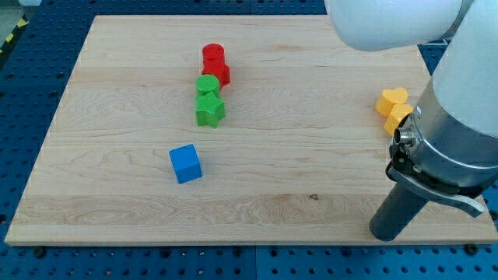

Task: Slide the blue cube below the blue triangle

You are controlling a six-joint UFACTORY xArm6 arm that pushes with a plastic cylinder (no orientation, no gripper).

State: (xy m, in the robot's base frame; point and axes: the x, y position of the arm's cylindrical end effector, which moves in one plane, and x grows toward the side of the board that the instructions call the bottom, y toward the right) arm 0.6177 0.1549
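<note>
A blue cube [185, 164] lies on the wooden board [117, 93], left of the middle and toward the view's bottom. No blue triangle shows in this view; the arm may hide it. My tip [387, 231] is at the view's bottom right, near the board's lower edge, far to the right of the blue cube and touching no block.
A red cylinder [213, 56] and a red block [219, 74] stand at the top middle. Just below them are a green cylinder [207, 85] and a green star [210, 110]. Two yellow blocks [394, 106] sit at the right edge, partly behind the arm [455, 132].
</note>
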